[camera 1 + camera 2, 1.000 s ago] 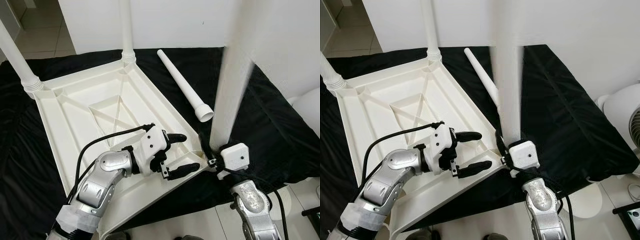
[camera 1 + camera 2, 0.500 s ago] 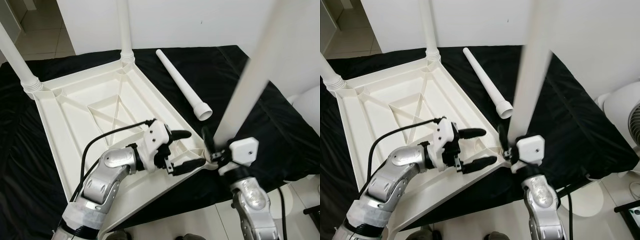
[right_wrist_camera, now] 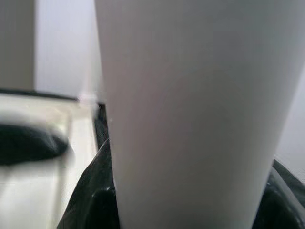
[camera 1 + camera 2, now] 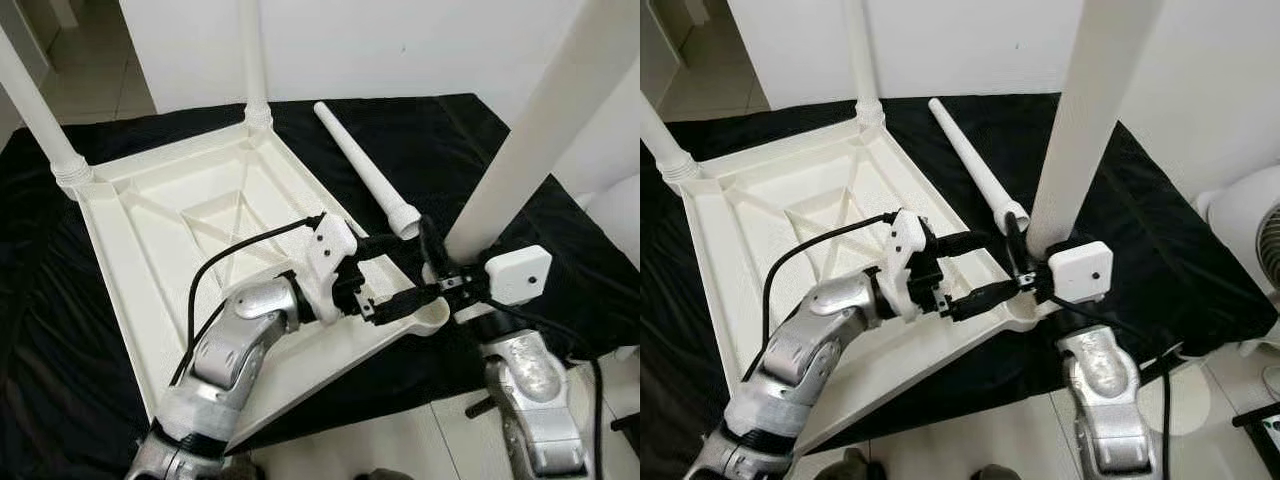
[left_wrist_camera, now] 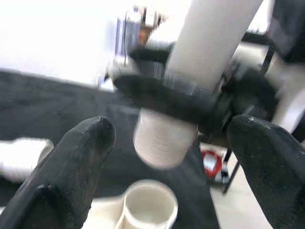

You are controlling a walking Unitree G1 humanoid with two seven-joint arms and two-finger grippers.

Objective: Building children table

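Observation:
The white table top (image 4: 180, 230) lies upside down on a black cloth. My right gripper (image 4: 450, 262) is shut on a white leg (image 4: 530, 130) close to its lower end; the leg leans to the right. In the left wrist view the leg's end (image 5: 164, 143) hangs just above the open corner socket (image 5: 150, 205), apart from it. My left gripper (image 4: 400, 270) is open over that near right corner, one finger on each side of the socket (image 4: 432, 318). Two fitted legs (image 4: 35, 110) (image 4: 252, 60) stand at the far corners.
A loose leg (image 4: 365, 170) lies on the black cloth (image 4: 1140, 210) just beyond the corner. A white fan (image 4: 1245, 230) stands at the right, a white wall behind. Tiled floor (image 4: 400, 450) shows at the front edge.
My left gripper has reached right, out to the corner socket. The right gripper has risen with the leg, which now leans more to the right.

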